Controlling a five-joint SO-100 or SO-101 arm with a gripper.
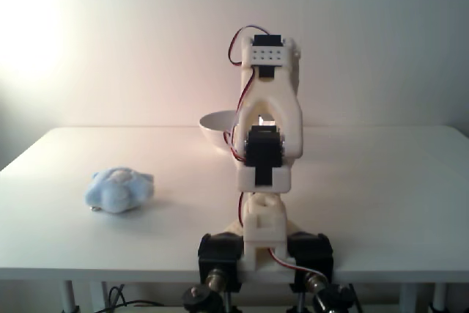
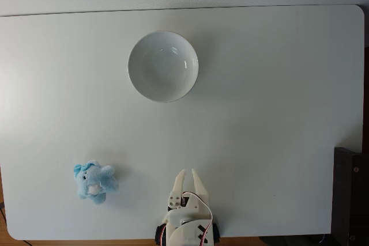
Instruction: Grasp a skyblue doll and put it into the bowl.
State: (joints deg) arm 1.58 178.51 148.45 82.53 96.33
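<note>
The skyblue doll (image 2: 94,181) is lying on the white table (image 2: 277,113) near its front-left corner in the top-down fixed view, its pale face patch turned upward and its slightly longer axis running roughly across the table, parallel to the front edge. The bowl (image 2: 163,66) is sitting upright toward the rear edge, well apart from the doll. The pincer (image 2: 189,178) is hovering at the front edge with its fingers slightly parted, pointing toward the rear edge and grasping nothing; no writing is showing legibly anywhere.
</note>
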